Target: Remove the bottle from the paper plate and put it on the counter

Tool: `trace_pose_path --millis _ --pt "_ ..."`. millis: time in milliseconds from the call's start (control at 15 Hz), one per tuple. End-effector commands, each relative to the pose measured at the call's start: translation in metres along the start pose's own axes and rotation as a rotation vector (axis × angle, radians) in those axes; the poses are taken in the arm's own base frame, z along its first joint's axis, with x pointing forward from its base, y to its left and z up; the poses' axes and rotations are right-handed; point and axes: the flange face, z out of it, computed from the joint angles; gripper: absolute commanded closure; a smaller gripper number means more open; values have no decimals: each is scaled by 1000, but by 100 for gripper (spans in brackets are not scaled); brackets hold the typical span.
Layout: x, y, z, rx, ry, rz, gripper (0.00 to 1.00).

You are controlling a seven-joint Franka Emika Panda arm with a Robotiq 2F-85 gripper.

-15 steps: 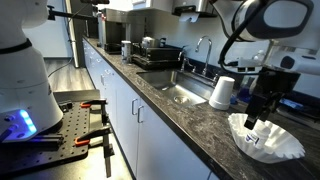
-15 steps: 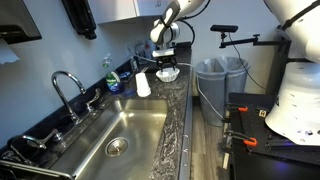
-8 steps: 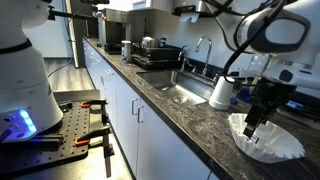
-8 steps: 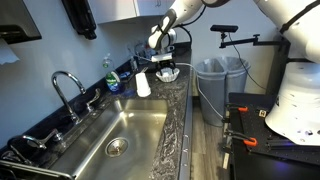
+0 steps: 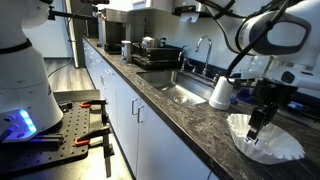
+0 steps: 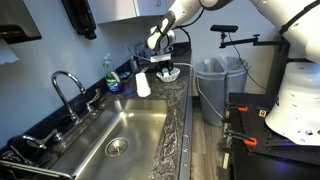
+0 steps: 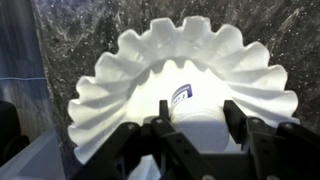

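In the wrist view the small white bottle (image 7: 192,128) with a blue patch lies in the middle of the fluted white paper plate (image 7: 120,70). My gripper (image 7: 197,104) reaches down into the plate, one black finger on each side of the bottle. The plate rests on the dark speckled counter (image 7: 80,25). In both exterior views the gripper (image 5: 254,133) (image 6: 166,68) is low inside the paper plate (image 5: 280,150) (image 6: 170,76), and it partly hides the bottle there.
An upturned white paper cup (image 5: 222,92) (image 6: 143,84) stands on the counter (image 5: 190,120) next to the plate. The steel sink (image 6: 120,135) with its faucet (image 6: 68,85) lies beyond the cup. Grey bins (image 6: 222,75) stand past the counter's end.
The gripper has come lower into the plate, and its fingers are closing from wide open onto the bottle's sides. Plate and cup have not moved.
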Motion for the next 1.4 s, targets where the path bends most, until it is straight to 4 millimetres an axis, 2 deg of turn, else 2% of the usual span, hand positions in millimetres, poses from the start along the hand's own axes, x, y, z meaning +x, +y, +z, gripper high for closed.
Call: trace_pose_path --millis 0,267,533,800,1133,1333 --pt "1 -5 -8 -8 7 12 71" --pt "-3 -4 -29 8 46 -6 71" --pt "-14 -7 -63 25 91 -62 71" --pt "-31 -19 -106 76 128 -111 71" --pt "-77 -42 -153 146 145 -204 71" --pt "-107 -56 -163 159 140 -255 71"
